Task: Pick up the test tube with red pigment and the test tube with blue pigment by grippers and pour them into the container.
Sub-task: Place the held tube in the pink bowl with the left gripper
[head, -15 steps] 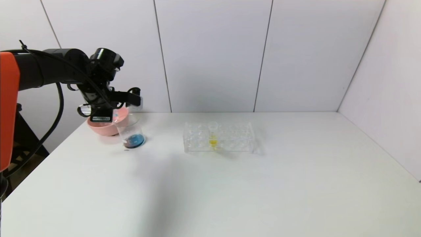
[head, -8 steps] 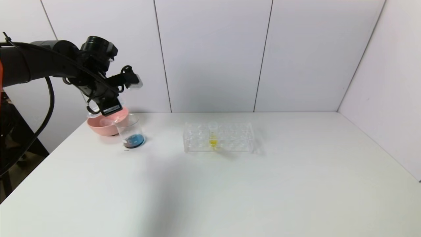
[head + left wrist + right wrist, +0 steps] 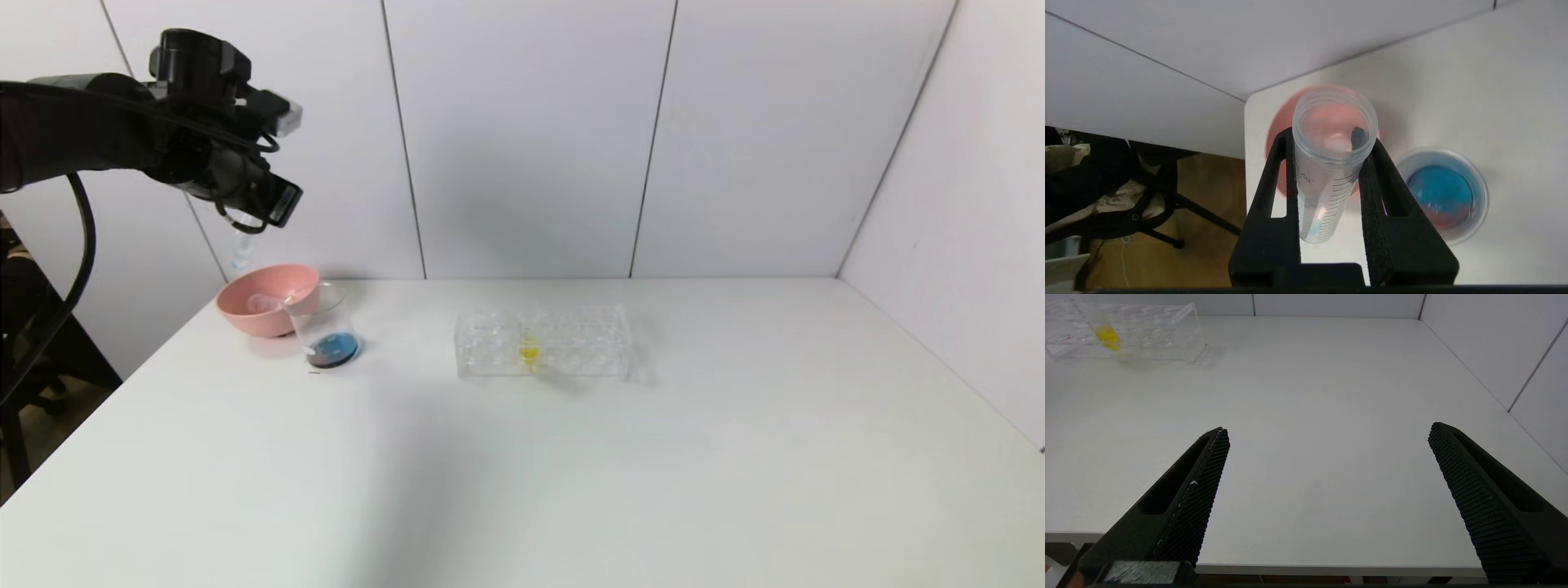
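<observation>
Tube (image 3: 1327,171), near-empty with a blue trace, sits clamped mid-barrel in the left gripper (image 3: 1327,163) above the pink bowl (image 3: 265,298), beside the beaker (image 3: 326,327). Probably light, slick, breakable; grip gently. Right gripper (image 3: 1327,465) gapes, parked.

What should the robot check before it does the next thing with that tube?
1. Grip: left gripper fingers shut on the test tube with blue pigment: ok.
2. Tube emptied: only a trace of blue at its bottom: ok.
3. Container upright, blue and red liquid inside: ok.
4. Pink bowl directly under the tube: ok.
5. Right gripper open, away from the rack: ok.
6. Whether the bowl already holds the red tube: cannot tell.
</observation>
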### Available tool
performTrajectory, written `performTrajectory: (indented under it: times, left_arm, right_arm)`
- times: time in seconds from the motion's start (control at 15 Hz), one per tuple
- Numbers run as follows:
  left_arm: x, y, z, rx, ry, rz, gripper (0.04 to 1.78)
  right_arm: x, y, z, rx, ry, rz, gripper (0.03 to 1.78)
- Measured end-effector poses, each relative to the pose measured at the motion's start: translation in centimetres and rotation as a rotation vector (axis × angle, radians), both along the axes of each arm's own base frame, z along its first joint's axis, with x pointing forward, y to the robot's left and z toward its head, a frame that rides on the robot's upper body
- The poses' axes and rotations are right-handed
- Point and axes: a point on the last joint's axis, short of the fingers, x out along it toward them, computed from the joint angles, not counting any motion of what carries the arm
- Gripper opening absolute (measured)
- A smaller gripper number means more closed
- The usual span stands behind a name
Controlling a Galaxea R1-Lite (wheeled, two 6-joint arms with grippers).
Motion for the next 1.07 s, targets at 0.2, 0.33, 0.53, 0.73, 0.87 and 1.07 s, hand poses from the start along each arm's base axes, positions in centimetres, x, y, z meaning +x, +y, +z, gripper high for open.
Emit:
performTrajectory:
  times: [0.2,0.33,0.53,0.73,0.87,1.07]
  left_arm:
    - [0.5,0.7,1.4,-0.153,-0.175,0.075,0.44]
    - [0.6,1.2,1.5,-0.253,-0.222,0.127,0.44]
    - [1.2,1.6,1.8,-0.287,-0.323,0.141,0.44]
    - [2.0,2.3,0.9,-0.324,-0.336,0.173,0.44]
    - [2.6,3.2,-0.5,-0.333,-0.307,0.206,0.44]
    - [3.7,4.3,-2.6,-0.337,-0.298,0.232,0.44]
  right_arm:
    - [0.0,0.0,0.0,0.000,0.000,0.000,1.77]
    - [0.0,0.0,0.0,0.000,0.000,-0.001,1.77]
    - [0.0,0.0,0.0,0.000,0.000,0.000,1.77]
    - [0.0,0.0,0.0,0.000,0.000,0.000,1.77]
    - [0.0,0.0,0.0,0.000,0.000,0.000,1.77]
    - [0.0,0.0,0.0,0.000,0.000,0.000,1.77]
